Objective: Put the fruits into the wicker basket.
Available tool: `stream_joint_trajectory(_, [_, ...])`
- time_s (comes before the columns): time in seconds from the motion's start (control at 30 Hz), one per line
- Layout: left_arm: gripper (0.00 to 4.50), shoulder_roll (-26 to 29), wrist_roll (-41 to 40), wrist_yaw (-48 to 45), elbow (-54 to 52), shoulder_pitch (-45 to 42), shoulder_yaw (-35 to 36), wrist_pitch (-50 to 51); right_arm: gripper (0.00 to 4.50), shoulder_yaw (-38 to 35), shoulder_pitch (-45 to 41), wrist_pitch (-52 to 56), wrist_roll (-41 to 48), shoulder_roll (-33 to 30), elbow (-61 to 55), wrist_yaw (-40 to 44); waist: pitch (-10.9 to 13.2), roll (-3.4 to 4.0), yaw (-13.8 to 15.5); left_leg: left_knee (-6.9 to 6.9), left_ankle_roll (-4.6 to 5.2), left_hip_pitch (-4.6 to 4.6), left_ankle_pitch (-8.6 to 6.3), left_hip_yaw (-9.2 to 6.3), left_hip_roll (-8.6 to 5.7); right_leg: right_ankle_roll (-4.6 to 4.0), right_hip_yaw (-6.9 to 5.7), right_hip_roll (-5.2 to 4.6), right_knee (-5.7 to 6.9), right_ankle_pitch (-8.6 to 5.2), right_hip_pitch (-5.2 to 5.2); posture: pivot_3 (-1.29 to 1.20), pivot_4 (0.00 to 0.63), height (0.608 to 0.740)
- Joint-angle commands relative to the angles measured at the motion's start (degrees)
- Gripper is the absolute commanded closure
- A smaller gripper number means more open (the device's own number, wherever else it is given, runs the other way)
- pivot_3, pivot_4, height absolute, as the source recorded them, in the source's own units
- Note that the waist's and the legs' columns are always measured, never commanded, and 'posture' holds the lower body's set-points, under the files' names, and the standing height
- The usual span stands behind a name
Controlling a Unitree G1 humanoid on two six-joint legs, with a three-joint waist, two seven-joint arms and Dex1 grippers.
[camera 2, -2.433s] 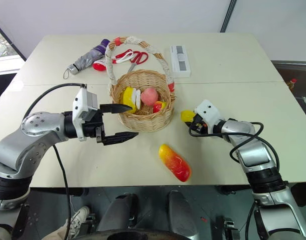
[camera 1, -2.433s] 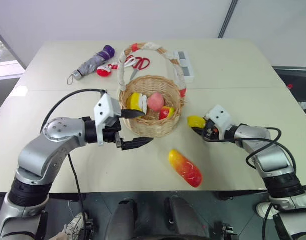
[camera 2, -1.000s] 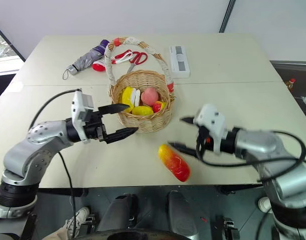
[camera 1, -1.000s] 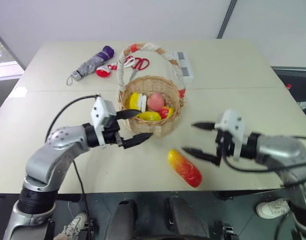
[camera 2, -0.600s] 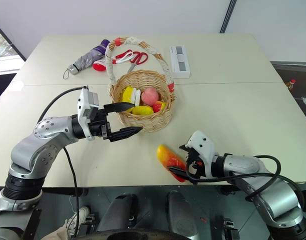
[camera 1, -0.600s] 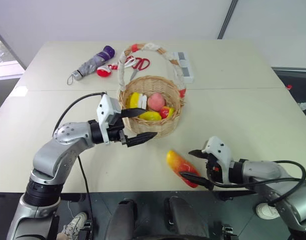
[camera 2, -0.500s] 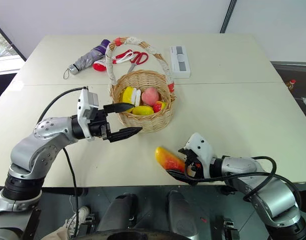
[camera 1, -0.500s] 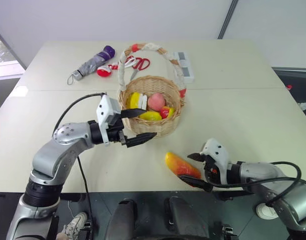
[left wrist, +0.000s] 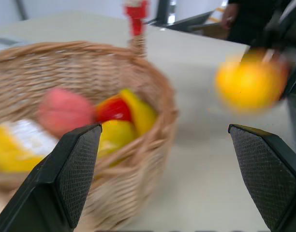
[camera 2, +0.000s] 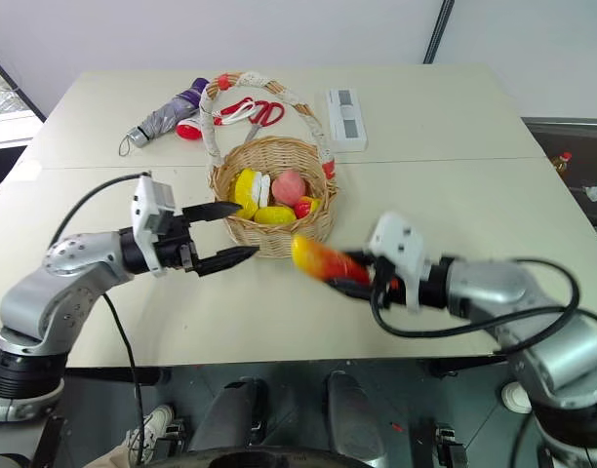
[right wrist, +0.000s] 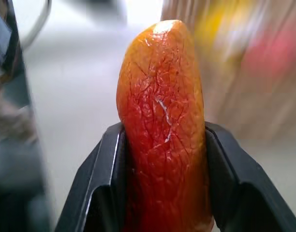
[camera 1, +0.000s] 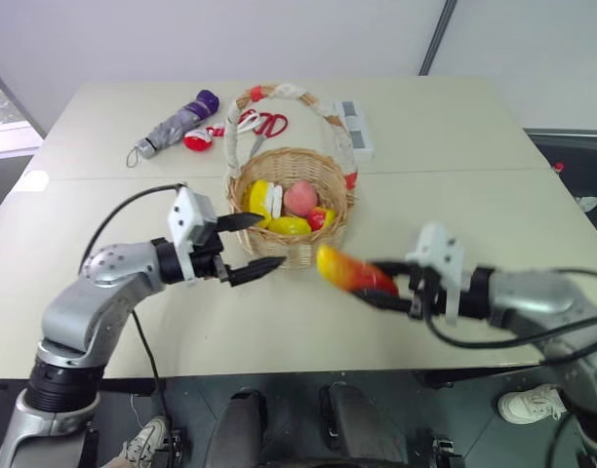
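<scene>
Mango [camera 1: 349, 271] up off the bench [camera 1: 494, 205] now, clamped lengthwise in the right hand [camera 1: 384, 285], lifted from its spot near the front edge a second ago and carried toward the basket [camera 1: 291, 211]. Left hand [camera 1: 242, 244] wide apart, empty, just beside the basket's near wall. Peach [camera 1: 298, 198] and lemon [camera 1: 289, 226] already inside. Last fruit airborne, only the drop left. Beyond, toward the far edge, scissors [camera 1: 267, 125].

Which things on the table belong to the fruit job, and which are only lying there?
Job: mango held in the right hand; wicker basket with peach, lemon and other fruit pieces inside.

Lying about: folded umbrella, red-handled scissors, white power strip.
</scene>
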Motion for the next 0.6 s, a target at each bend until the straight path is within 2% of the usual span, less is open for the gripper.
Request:
stream_joint_trajectory(0.03, [0.00,1.1,0.2,-0.2,0.5,0.5,3.3,-1.7,2.93,2.9,-6.4,-1.1,-0.8,3.7,2.8,-3.7,0.0,-0.01,0.0,-0.03,0.00,-0.01,0.00,-0.02,0.00,-0.01,0.00,0.00,0.00,0.00,-0.01,0.00,0.150,0.740])
stream_joint_trajectory(0.17, [0.00,1.7,-0.3,0.6,-0.4,1.8,5.5,-1.8,2.93,12.4,-16.3,-2.4,-8.8,12.0,12.1,-10.3,0.0,-0.01,-0.4,-0.04,0.00,-0.10,0.00,0.02,-0.02,-0.01,0.00,-0.12,0.00,0.01,-0.11,0.00,0.150,0.740])
stream_joint_trajectory(0.3, [0.00,0.8,-0.9,2.4,-3.1,3.0,5.7,-1.3,2.93,18.2,-21.7,-3.2,-15.3,17.4,20.4,-14.2,0.0,-0.01,-0.5,-0.06,0.00,-0.13,0.00,0.02,-0.01,-0.01,-0.01,-0.32,0.10,0.02,-0.18,0.00,0.150,0.740])
stream_joint_trajectory(0.37, [0.00,0.3,-0.9,3.3,-4.3,3.6,5.5,-1.1,1.88,18.6,-22.6,-3.4,-16.1,19.0,21.7,-14.6,0.0,-0.01,-0.2,-0.08,-0.01,-0.15,0.00,0.01,-0.09,-0.01,-0.03,-0.57,0.20,0.02,-0.26,0.00,0.150,0.740])
stream_joint_trajectory(0.4, [0.00,0.1,-0.9,3.6,-4.6,3.7,5.4,-1.0,1.50,18.6,-22.7,-3.5,-16.3,19.3,21.8,-14.4,0.0,-0.01,-0.1,-0.08,-0.01,-0.19,0.00,0.01,-0.13,-0.01,-0.03,-0.62,0.21,0.02,-0.29,0.00,0.150,0.740])
stream_joint_trajectory(0.43, [0.00,0.0,-1.0,3.9,-4.9,4.0,5.6,-0.9,0.84,18.4,-22.6,-3.7,-16.7,19.5,21.6,-14.5,0.0,-0.01,-0.1,-0.07,-0.01,-0.22,0.00,-0.01,-0.15,0.00,-0.03,-0.65,0.21,0.03,-0.30,0.00,0.150,0.740])
stream_joint_trajectory(0.5, [0.00,0.0,-1.1,4.1,-5.2,4.2,6.0,-0.8,0.06,17.9,-22.4,-4.4,-17.3,19.4,20.5,-14.4,0.0,-0.01,-0.1,-0.06,-0.01,-0.22,0.00,-0.01,-0.21,0.01,-0.02,-0.67,0.21,0.03,-0.31,0.00,0.150,0.740])
stream_joint_trajectory(0.6, [0.00,0.1,-1.0,4.2,-5.0,4.1,5.9,-1.0,0.06,15.9,-19.9,-7.4,-15.3,16.4,15.3,-9.8,0.0,-0.01,-0.2,-0.06,-0.01,-0.21,0.00,-0.01,-0.21,0.02,-0.02,-0.68,0.21,0.03,-0.32,0.00,0.150,0.740])
